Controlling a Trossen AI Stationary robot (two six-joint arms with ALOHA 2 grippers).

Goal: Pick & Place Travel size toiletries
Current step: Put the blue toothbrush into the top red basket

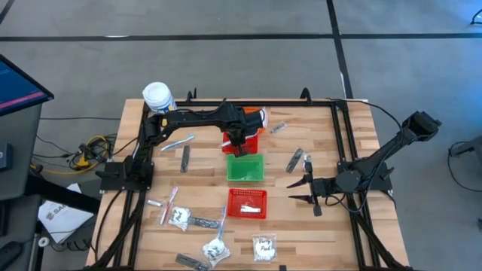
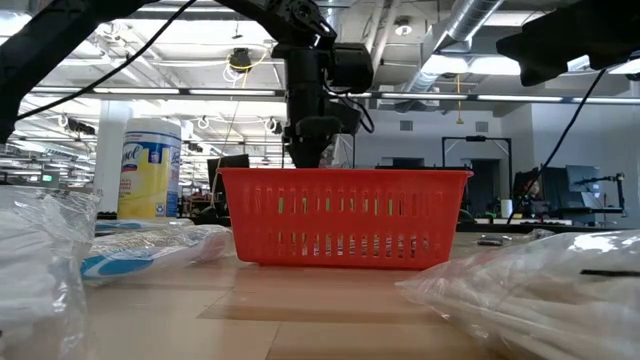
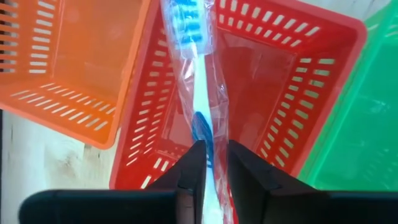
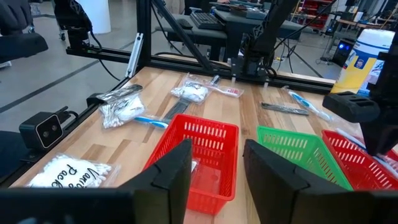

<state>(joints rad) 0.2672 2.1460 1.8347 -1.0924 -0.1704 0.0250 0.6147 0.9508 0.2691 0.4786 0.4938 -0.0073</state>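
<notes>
Toiletries lie scattered over the wooden surface [image 1: 316, 135], most of them along its near-left part. At the far left corner we see a white wipes canister [image 1: 157, 96] with a yellow label. Just right of it and nearer lie a wrapped toothbrush [image 1: 176, 142] and a dark flat strip [image 1: 185, 158]. Nearer still we find a pink toothbrush [image 1: 169, 205], a clear sachet [image 1: 180, 217] with white contents, another bagged bundle [image 1: 216, 248] and a printed sachet [image 1: 263, 247] at the near edge.

The left arm reaches across the far side to the middle, where its left gripper [image 3: 215, 163] hangs over the far red basket [image 3: 292, 87]. In the left wrist view we see its fingers [image 3: 193, 168] standing close on either side of a wrapped blue-and-white toothbrush [image 3: 200, 81], which runs between them and hangs over that basket's left wall; we cannot tell whether they clamp it or have let go. An orange basket [image 3: 74, 68] sits touching the red one on its far side, and a green basket [image 1: 245, 167] sits on its near side. Nearer again stands a second red basket [image 1: 248, 202] with a pale item inside.

Right of the baskets lie a silvery tube [image 1: 279, 127] and two more small items [image 1: 294, 160]. At the right, the right gripper [image 1: 301, 189] waits well above the surface, holding nothing, its fingers parted.
</notes>
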